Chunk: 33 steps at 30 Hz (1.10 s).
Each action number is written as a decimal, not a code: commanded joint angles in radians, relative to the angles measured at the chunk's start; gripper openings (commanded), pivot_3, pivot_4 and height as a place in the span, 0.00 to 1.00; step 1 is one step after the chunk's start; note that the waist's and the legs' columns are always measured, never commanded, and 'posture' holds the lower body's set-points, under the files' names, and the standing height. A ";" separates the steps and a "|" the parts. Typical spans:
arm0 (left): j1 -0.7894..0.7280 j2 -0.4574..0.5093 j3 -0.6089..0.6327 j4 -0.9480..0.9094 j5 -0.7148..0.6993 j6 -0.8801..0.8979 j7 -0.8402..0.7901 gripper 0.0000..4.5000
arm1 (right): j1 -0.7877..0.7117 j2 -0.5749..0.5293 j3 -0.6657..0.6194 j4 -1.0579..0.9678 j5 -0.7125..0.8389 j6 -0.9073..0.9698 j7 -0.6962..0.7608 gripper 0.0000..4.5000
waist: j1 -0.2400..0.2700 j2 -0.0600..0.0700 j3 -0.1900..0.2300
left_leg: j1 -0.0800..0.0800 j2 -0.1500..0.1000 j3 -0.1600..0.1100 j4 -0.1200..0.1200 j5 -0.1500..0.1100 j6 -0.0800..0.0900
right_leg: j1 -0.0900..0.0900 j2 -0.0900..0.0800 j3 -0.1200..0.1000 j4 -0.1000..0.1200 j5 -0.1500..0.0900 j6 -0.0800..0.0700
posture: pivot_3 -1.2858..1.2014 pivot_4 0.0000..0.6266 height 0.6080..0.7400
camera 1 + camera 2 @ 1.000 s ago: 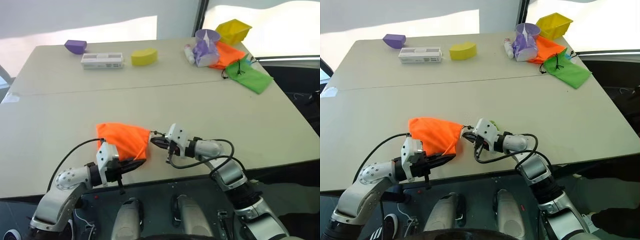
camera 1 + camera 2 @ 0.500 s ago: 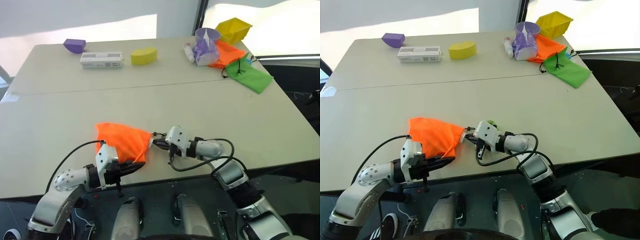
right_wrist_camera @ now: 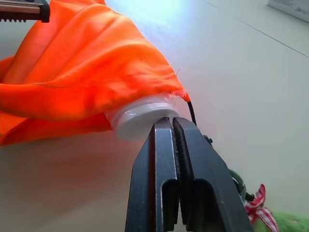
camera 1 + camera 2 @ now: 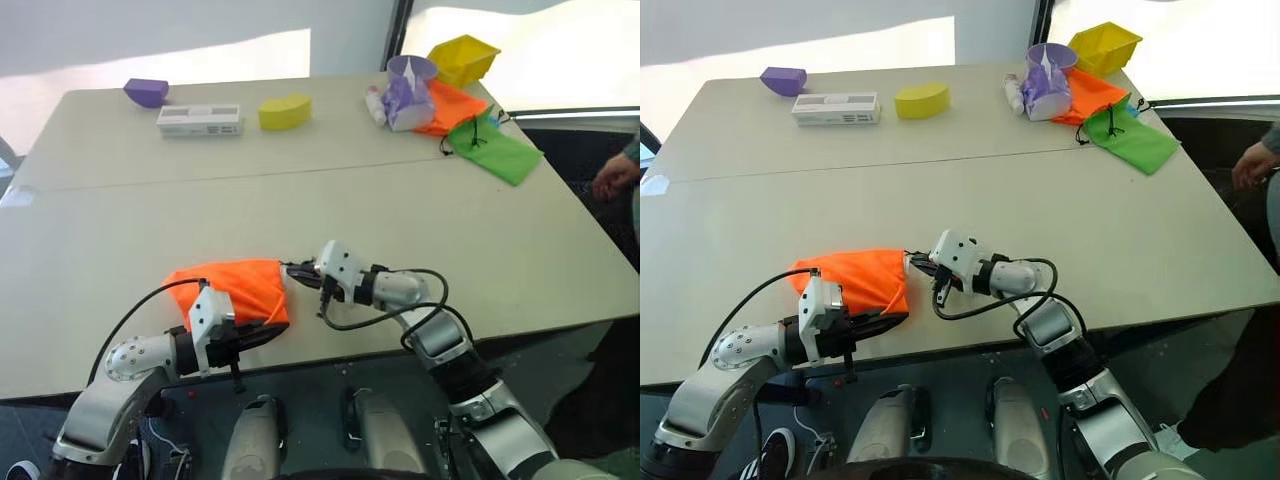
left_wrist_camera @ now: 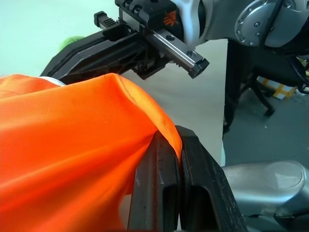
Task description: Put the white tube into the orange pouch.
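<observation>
The orange pouch (image 4: pixel 228 288) lies flat near the table's front edge. My left gripper (image 4: pixel 278 322) is shut on the fabric of its near edge (image 5: pixel 166 137). The white tube is almost entirely inside the pouch, and just its white cap (image 3: pixel 141 119) sticks out of the mouth. My right gripper (image 4: pixel 293 268) is shut with nothing between its fingers, and its tips (image 3: pixel 164 126) press against the cap. The pouch's dark cord (image 3: pixel 191 112) runs past the right gripper to the green pom (image 3: pixel 282 223).
At the table's far side lie a purple block (image 4: pixel 146 92), a white box (image 4: pixel 198 120) and a yellow block (image 4: pixel 284 111). A purple cup (image 4: pixel 410 88), duller orange pouch (image 4: pixel 457 106), green pouch (image 4: pixel 497 152) and yellow bin (image 4: pixel 463 60) stand far right. A person's hand (image 4: pixel 613 176) shows at the right edge.
My right gripper has moved left, pushing the tube's cap and the pouch's mouth leftward. The pouch now lies flatter and wider. A person's hand has appeared at the right edge.
</observation>
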 commanded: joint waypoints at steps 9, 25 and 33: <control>0.004 0.011 0.019 -0.030 -0.011 -0.008 -0.004 0.00 | 0.006 -0.134 -0.008 -0.018 -0.075 -0.099 0.034 0.02 | 0.003 0.000 0.000 | 0.000 0.000 0.000 0.000 0.000 0.000 | 0.000 0.000 0.000 0.000 0.000 0.000 | 0.52 0.24 1.00; -0.003 0.007 0.009 -0.027 -0.014 -0.011 -0.013 0.00 | -0.100 -0.237 -0.104 -0.178 0.036 0.190 0.043 0.66 | 0.002 0.000 0.000 | 0.001 0.000 0.000 0.001 0.000 0.000 | 0.000 0.000 0.000 0.001 -0.001 0.002 | 0.52 0.24 1.00; 0.002 0.006 0.008 -0.032 -0.009 -0.010 -0.009 0.00 | -0.115 -0.201 -0.044 -0.033 -0.031 0.209 0.014 0.66 | 0.003 0.000 0.000 | -0.001 0.000 0.001 0.001 0.000 0.000 | -0.001 0.000 0.000 0.000 0.000 -0.001 | 0.52 0.24 1.00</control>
